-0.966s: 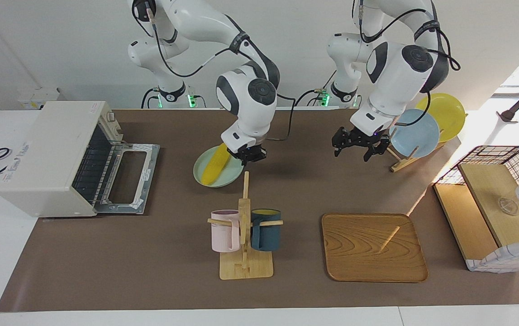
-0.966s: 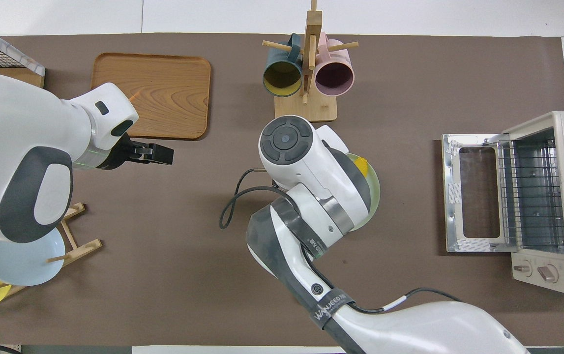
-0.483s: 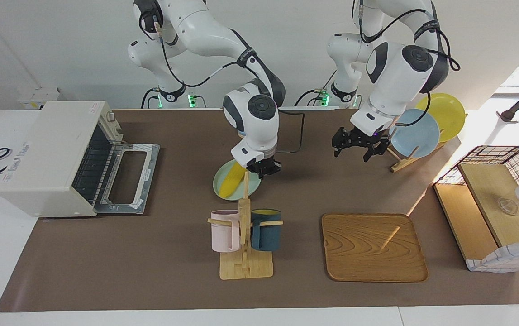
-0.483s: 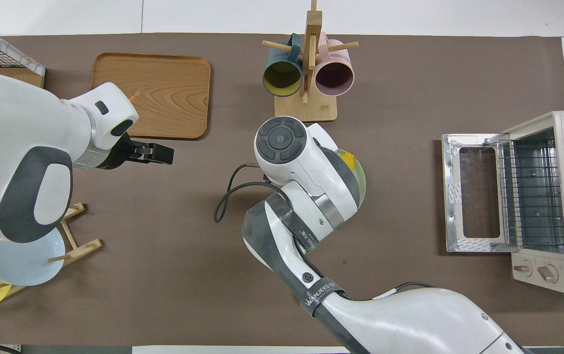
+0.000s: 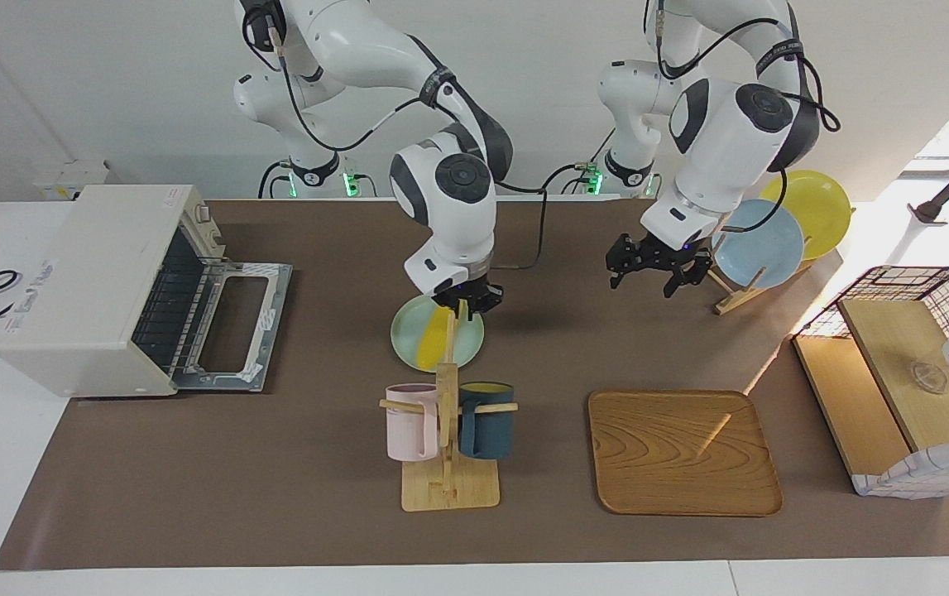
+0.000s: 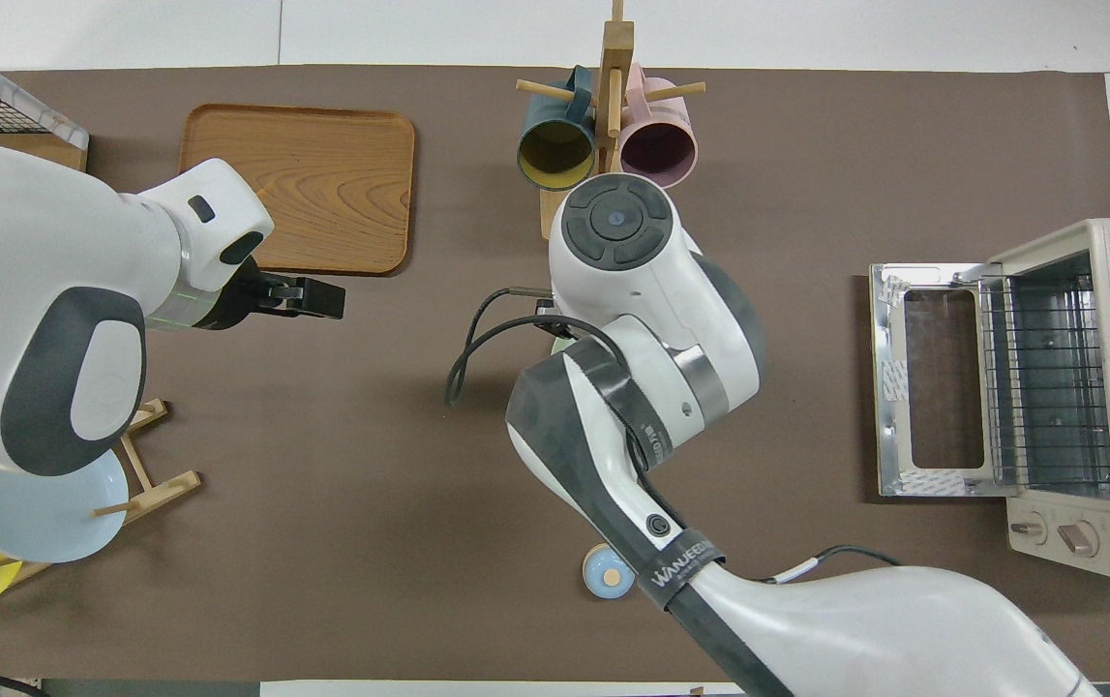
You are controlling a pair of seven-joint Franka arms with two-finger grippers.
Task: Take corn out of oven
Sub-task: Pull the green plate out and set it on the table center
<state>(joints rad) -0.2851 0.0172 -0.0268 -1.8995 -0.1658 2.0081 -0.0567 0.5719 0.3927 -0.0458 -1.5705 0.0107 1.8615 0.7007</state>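
The yellow corn (image 5: 434,338) lies on a light green plate (image 5: 408,331) on the table, between the robots and the mug rack. My right gripper (image 5: 464,300) is above the plate's rim on the side nearer the robots and is closing, empty. The off-white oven (image 5: 93,273) stands at the right arm's end of the table with its door (image 5: 234,323) folded down and its rack bare (image 6: 1048,378). My left gripper (image 5: 656,273) hangs open and empty over the table beside the plate rack. In the overhead view the right arm hides the corn and the plate.
A wooden mug rack (image 5: 447,414) with a pink and a dark blue mug stands just farther from the robots than the plate. A wooden tray (image 5: 683,453), a plate rack with blue and yellow plates (image 5: 759,244) and a wire basket (image 5: 904,372) are toward the left arm's end. A small blue disc (image 6: 606,573) lies near the robots.
My right gripper has carried the green plate with the corn a little farther from the oven, nearer the mug rack, and turned its wrist. The left arm has not moved.
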